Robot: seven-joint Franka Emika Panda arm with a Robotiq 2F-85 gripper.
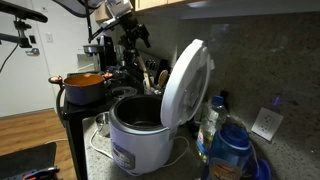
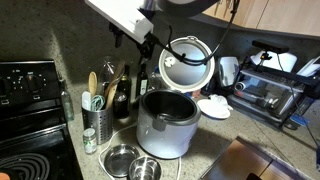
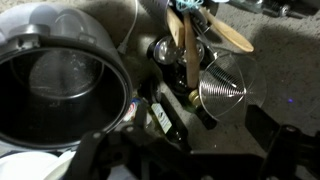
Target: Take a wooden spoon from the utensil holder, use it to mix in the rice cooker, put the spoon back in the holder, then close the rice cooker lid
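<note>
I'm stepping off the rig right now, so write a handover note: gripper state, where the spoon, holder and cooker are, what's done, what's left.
Gripper: looks open and empty in the wrist view, hanging above the counter between cooker and utensils.
Wooden spoon: standing in the utensil holder, beside the rice cooker.
Rice cooker lid: open and upright.
Done: nothing yet; the spoon is not yet picked up.
Left: grasp the spoon, mix in the cooker, return the spoon, close the lid.
</note>
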